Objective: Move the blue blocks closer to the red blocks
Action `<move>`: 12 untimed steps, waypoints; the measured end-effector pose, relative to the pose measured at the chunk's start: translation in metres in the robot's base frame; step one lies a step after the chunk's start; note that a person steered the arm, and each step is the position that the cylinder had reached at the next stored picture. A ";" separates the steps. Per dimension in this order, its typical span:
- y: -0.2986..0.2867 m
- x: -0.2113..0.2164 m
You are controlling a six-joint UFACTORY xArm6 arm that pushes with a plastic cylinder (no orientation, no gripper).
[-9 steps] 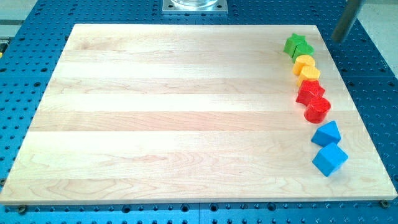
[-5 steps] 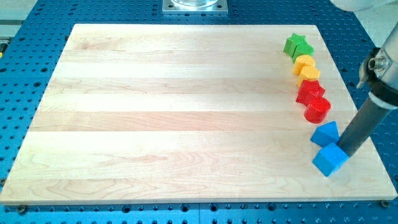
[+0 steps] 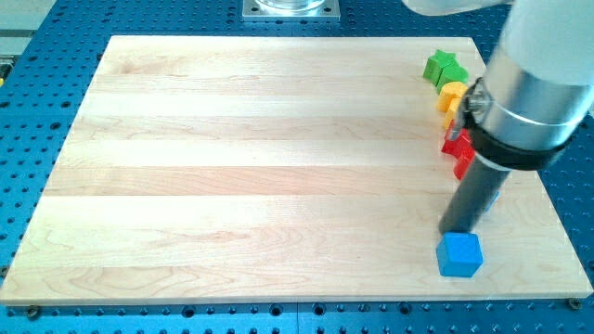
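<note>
A blue cube (image 3: 460, 254) sits near the board's bottom right. My tip (image 3: 453, 231) stands just above it in the view, touching or nearly touching its upper edge. The arm's body covers much of the right-hand column of blocks. Parts of the red blocks (image 3: 459, 151) show left of the rod. A sliver of the second blue block (image 3: 492, 197) peeks out right of the rod. A green star (image 3: 443, 68) and a yellow block (image 3: 451, 96) show above, at the view's right.
The wooden board (image 3: 260, 167) lies on a blue perforated table (image 3: 37, 56). A metal mount (image 3: 290, 8) sits at the view's top centre. The board's right edge runs close to the column of blocks.
The arm has swept in from the view's right and moved left and down. The blue cube has slid left and slightly down, away from the other blue block. The arm now hides several blocks.
</note>
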State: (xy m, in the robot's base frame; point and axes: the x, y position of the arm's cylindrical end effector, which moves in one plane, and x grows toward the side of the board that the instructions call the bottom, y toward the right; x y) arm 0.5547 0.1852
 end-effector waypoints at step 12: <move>0.005 0.064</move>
State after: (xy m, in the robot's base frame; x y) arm 0.6185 0.1903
